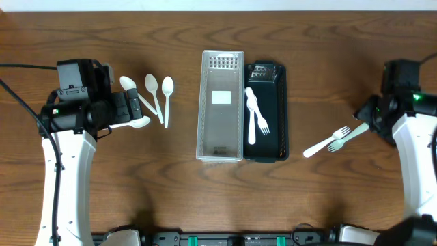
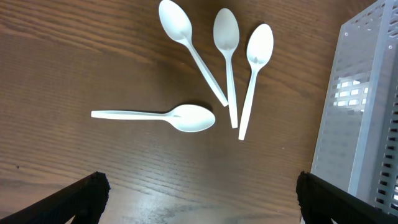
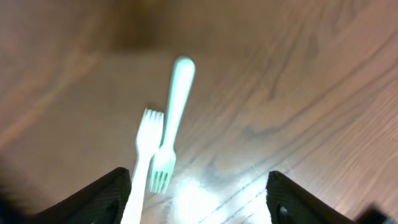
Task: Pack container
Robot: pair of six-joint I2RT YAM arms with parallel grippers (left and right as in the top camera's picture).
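Brown wood-grain surface (image 1: pixel 341 55) under everything. At its middle, well apart from both arms, clear perforated plastic container (image 1: pixel 222 130): long, narrow, bare inside apart from a pale label. Touching its right side, black plastic tray (image 1: pixel 276 137) of like shape, holding two white plastic utensils (image 1: pixel 250 119), one plainly a fork, the other hard to name.

Left pincer (image 2: pixel 202 196) spread wide, gripping nothing, hovering over four white plastic spoons (image 2: pixel 189 118). Three fanned with handles converging, the fourth crosswise just beside those handle ends. Right pincer (image 3: pixel 199 193) likewise parted and holding nothing, poised over two white plastic forks (image 3: pixel 163 165) lying head to tail and touching, near the right edge of the surface.

Likely trouble from here, as a judgement:
- Closing where the forks touch: both lifted together, or one flicked aside.
- Thin flat cutlery on hard wood: fingertips scraping the grain or sliding off the handle. Right wrist view blurred, so alignment over the forks uncertain.
- Crowded spoon handles: reaching for one could nudge its neighbours out of place.
- Container and tray pressed side by side: easy to release over the wrong one, or to catch a long handle on a rim and tip it out.
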